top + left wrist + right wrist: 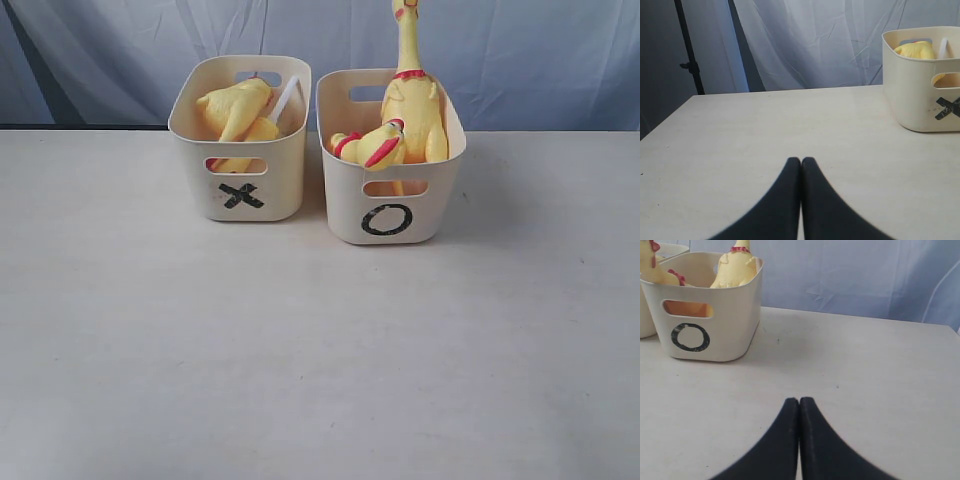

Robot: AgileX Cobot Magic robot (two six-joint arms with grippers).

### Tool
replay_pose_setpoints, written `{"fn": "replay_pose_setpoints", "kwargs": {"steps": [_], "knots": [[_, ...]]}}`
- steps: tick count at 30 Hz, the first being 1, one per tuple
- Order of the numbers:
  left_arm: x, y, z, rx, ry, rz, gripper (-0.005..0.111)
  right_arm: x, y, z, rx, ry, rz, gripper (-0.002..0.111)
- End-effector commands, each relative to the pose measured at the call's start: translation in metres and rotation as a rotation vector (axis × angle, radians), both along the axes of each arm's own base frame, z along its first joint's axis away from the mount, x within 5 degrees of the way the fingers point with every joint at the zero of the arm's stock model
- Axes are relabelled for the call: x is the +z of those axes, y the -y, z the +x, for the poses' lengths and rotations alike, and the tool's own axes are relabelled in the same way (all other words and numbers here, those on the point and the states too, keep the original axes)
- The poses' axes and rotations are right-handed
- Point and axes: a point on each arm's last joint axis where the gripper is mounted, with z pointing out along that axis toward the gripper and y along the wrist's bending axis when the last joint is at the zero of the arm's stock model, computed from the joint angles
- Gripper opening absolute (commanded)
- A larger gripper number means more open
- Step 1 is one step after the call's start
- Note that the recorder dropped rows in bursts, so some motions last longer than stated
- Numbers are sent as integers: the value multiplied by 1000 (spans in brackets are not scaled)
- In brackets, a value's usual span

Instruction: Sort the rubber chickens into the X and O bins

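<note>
Sorting looks done: rubber chickens [412, 105] lie in the X bin [280, 190] at eleven o'clock and O bin [345, 210] at one. Left claw [800, 161] and right claw [799, 401] are pressed together, empty; next, I'd only retreat.

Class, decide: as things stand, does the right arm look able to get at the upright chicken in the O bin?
Probably yes. The right gripper, shut, faces bare table up to the O bin, and the upright chicken sticks out above its open top.
</note>
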Motion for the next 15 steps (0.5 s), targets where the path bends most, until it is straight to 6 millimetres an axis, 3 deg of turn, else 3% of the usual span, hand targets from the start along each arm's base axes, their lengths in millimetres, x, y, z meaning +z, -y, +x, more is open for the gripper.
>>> {"fn": "replay_pose_setpoints", "kwargs": {"steps": [1, 15], "knots": [[-1, 1, 0, -18, 1, -5, 0, -1, 0, 0, 4, 4, -1, 0], [-1, 2, 0, -36, 1, -5, 0, -1, 0, 0, 4, 2, -1, 0]]}}
